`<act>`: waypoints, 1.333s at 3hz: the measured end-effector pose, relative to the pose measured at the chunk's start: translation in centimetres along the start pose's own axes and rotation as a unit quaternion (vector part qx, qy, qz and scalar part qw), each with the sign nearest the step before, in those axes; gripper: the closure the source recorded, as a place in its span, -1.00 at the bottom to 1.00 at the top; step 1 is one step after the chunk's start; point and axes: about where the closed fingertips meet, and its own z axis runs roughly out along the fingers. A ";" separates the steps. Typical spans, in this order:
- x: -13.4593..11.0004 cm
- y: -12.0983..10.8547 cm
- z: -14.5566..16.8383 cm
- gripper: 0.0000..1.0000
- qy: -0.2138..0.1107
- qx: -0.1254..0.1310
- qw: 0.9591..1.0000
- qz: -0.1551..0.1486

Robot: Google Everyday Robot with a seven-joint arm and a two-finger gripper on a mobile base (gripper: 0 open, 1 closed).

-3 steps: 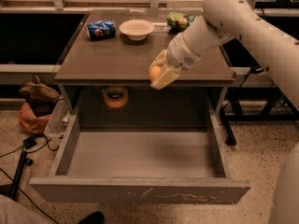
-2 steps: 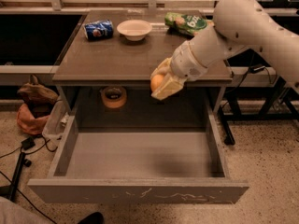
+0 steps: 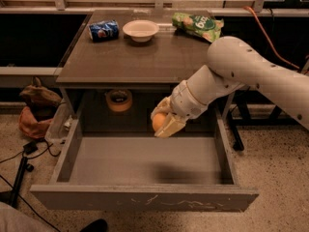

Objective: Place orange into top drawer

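Observation:
The orange (image 3: pixel 158 122) is small and round, held between the cream fingers of my gripper (image 3: pixel 163 122). The gripper hangs from the white arm coming in from the right, just below the table's front edge and above the back half of the open top drawer (image 3: pixel 145 161). The drawer is wide, shallow and grey, pulled out toward the camera, with a flat bare floor and a scratched front panel (image 3: pixel 145 198). The gripper's shadow falls on the drawer floor below it.
On the table top (image 3: pixel 135 59) stand a blue can (image 3: pixel 103 30), a white bowl (image 3: pixel 140 30) and a green chip bag (image 3: pixel 198 25). A tan tape roll (image 3: pixel 119 100) sits on the shelf behind the drawer. A brown bag (image 3: pixel 36 112) and cables lie on the floor at left.
The gripper with the orange has moved down and forward, from level with the table's front edge to below it, over the open drawer.

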 end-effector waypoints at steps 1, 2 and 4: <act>0.0 0.0 0.0 1.00 0.000 0.000 1.000 0.000; 0.1 0.1 0.6 1.00 -0.005 0.004 1.000 -0.001; 1.1 3.1 12.2 1.00 -0.066 0.031 0.997 -0.027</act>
